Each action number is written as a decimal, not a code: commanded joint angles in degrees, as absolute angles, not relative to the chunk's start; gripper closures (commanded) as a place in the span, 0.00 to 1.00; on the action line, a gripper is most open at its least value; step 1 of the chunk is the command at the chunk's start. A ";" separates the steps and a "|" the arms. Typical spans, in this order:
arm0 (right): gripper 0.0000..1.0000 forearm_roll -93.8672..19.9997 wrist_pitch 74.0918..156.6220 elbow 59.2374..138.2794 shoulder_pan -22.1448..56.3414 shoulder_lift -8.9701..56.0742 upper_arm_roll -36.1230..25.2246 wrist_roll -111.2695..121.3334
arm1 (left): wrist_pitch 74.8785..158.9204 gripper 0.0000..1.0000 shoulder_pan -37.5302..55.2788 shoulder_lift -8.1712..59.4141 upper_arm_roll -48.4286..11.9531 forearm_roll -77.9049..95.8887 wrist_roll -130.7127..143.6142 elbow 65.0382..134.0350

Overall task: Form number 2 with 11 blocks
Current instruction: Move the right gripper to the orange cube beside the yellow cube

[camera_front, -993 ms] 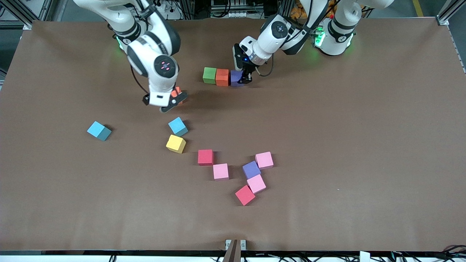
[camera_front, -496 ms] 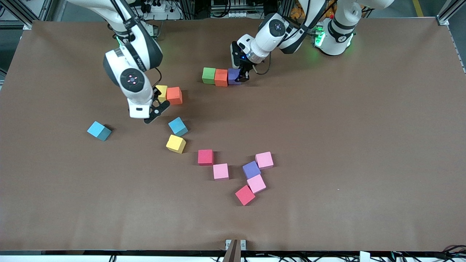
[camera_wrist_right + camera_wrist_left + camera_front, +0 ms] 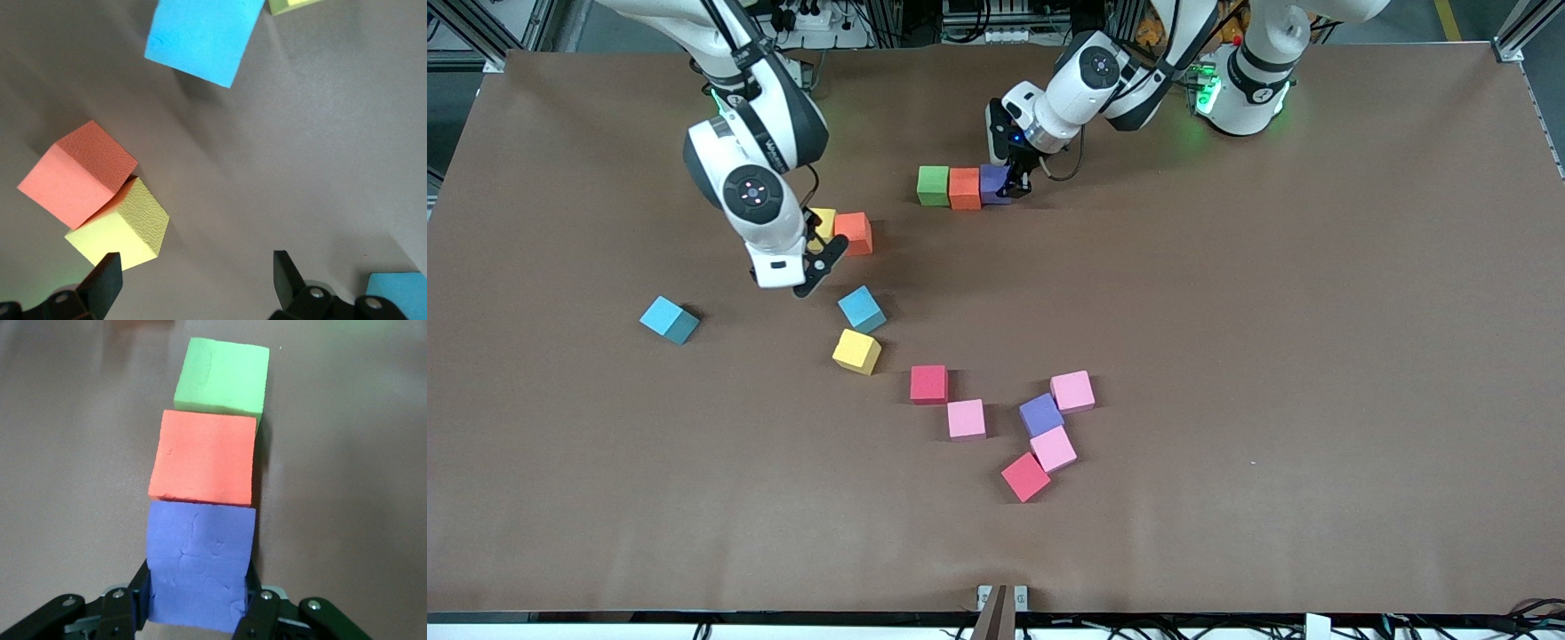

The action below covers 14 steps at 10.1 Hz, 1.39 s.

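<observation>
the left gripper [image 3: 1014, 185] is clamped on the purple block [image 3: 200, 563], pressing it up against the orange block [image 3: 203, 457], with the green block [image 3: 223, 377] capping the row. three cubes touching in a line on the table [image 3: 1272, 356], up toward the robots' bases — that reads as the top bar of the number 2 [image 3: 959, 187], only just begun.

over at the right arm's end, the right gripper [image 3: 818, 258] hangs with its jaws spread wide and nothing between them, just above a yellow cube [image 3: 120, 233] and a second orange cube [image 3: 77, 173] that sit touching each other. a light blue cube [image 3: 862, 308] lies nearer the camera, another yellow one [image 3: 857, 351] nearer again, and one more light blue cube [image 3: 669, 319] sits well apart.

the spare stock is loose nearer the camera: a red cube [image 3: 929, 384], a pink one [image 3: 966, 419], and a tight cluster of purple [image 3: 1041, 414], two pinks and a red.

these look like foam — the purple face is creased and dimpled, so light, soft, a little grippy. best taken across two flat opposite faces, squarely, with a gentle squeeze; they'd likely slide and nudge neighbours easily when pushed into line.
</observation>
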<state>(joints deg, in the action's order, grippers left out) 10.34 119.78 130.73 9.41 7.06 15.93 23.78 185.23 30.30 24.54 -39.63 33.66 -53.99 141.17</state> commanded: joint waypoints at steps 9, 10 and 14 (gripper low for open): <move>0.00 9.32 121.81 131.57 10.28 5.62 14.68 25.66 | 189.93 0.00 31.38 26.90 -39.55 35.33 -55.11 140.62; 0.00 9.32 122.34 131.57 10.98 5.71 14.68 25.93 | 189.93 0.00 31.20 26.02 -39.55 35.33 -55.19 141.06; 0.00 9.32 123.83 131.75 12.47 5.80 15.03 31.81 | 188.71 0.00 29.97 16.65 -39.81 35.42 -55.28 145.09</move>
